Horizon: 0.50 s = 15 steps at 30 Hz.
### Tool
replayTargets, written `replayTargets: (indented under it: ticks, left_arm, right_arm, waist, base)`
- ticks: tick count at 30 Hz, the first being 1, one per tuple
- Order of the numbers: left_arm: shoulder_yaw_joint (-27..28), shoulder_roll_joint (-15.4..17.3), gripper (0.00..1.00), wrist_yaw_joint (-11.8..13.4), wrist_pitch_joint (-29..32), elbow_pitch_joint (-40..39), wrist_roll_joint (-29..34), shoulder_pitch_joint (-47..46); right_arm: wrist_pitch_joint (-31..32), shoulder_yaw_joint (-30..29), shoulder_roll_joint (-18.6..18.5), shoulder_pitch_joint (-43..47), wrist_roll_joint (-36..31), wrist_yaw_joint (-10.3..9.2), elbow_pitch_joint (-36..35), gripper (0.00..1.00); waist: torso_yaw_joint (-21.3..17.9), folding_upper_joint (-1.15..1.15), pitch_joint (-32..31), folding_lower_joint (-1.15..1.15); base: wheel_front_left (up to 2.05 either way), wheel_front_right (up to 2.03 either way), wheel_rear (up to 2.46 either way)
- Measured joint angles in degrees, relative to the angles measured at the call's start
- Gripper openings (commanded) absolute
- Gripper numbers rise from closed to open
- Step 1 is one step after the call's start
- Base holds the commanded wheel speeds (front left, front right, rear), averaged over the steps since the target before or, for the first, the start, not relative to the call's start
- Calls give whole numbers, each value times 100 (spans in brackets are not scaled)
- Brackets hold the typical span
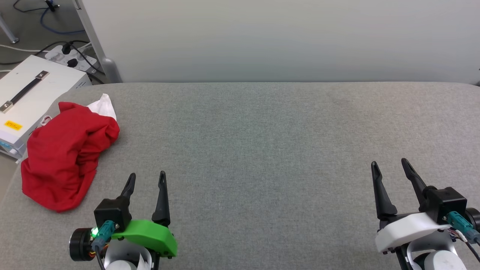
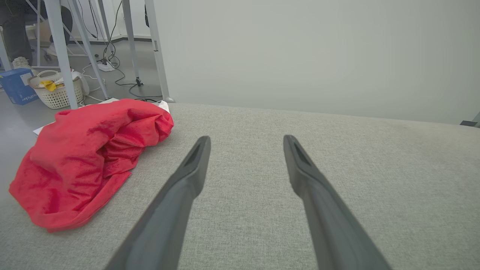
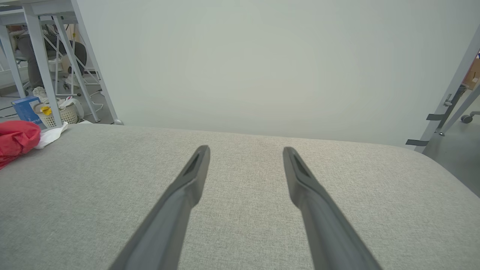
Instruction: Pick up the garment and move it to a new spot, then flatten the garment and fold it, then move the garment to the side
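The left gripper (image 1: 147, 179) sits just right of the crumpled garment (image 1: 63, 157), the right gripper (image 1: 390, 164) well apart; both gape empty

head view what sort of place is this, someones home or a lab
Most likely a lab or workshop, not a home: a grey fabric-topped bench against a plain partition, a power strip lying on the bare floor, and a white equipment case beside the bench.

Crumpled red shirt (image 1: 63, 157), heaped loosely in deep folds, not spread out, no print showing. White sleeve (image 1: 104, 107) poking out at the far end. Lying at the left edge of the grey padded top (image 1: 262, 150).
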Motion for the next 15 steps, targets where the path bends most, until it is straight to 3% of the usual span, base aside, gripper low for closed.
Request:
replayTargets:
  ticks: [15]
  left_arm:
    - [-48, -1, 100, -53, -209, 136, -166, 1]
  right_arm:
    - [-204, -14, -1, 1, 20, 0, 47, 100]
  waist:
    - [46, 0, 37, 0]
  base:
    - [0, 0, 0]
